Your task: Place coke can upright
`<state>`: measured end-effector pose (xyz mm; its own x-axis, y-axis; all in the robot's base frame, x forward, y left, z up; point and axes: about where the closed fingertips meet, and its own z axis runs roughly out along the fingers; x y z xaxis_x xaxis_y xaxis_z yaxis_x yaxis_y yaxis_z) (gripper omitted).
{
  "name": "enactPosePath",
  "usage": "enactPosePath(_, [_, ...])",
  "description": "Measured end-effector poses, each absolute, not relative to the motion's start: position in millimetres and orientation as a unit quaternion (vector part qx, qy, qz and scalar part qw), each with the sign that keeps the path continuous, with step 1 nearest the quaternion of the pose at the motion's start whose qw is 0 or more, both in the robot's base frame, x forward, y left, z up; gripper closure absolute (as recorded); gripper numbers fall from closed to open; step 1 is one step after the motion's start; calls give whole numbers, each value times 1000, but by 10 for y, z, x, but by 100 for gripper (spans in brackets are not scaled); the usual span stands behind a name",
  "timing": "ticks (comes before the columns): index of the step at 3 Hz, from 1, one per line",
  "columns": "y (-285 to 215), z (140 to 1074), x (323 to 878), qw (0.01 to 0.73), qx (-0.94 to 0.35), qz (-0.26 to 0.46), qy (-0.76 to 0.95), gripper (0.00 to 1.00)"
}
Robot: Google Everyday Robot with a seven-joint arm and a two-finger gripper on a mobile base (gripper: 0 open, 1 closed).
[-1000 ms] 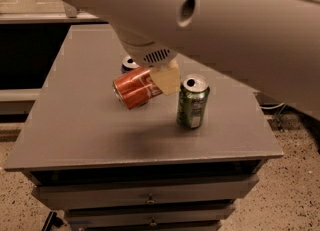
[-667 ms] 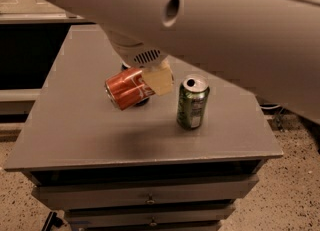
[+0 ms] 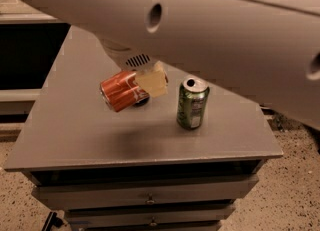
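No legible text for you here. The coke can (image 3: 120, 91), clamped tilted in the claw (image 3: 140, 86) above the worktop (image 3: 75, 140), shows only pale streaks on red, no script you can read. The green can (image 3: 192, 103), standing to its right, has a pale label patch, unreadable.

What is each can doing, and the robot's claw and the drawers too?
coke can: tipped sideways, held above the table.
green can: standing upright on the table.
gripper: shut on the coke can, left of the green can.
drawers: closed.
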<state>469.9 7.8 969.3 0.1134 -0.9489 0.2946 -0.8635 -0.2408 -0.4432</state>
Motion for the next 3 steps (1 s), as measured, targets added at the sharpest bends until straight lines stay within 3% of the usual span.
enactPosePath(3, [82, 9579, 4672, 72, -741, -259, 615, 58])
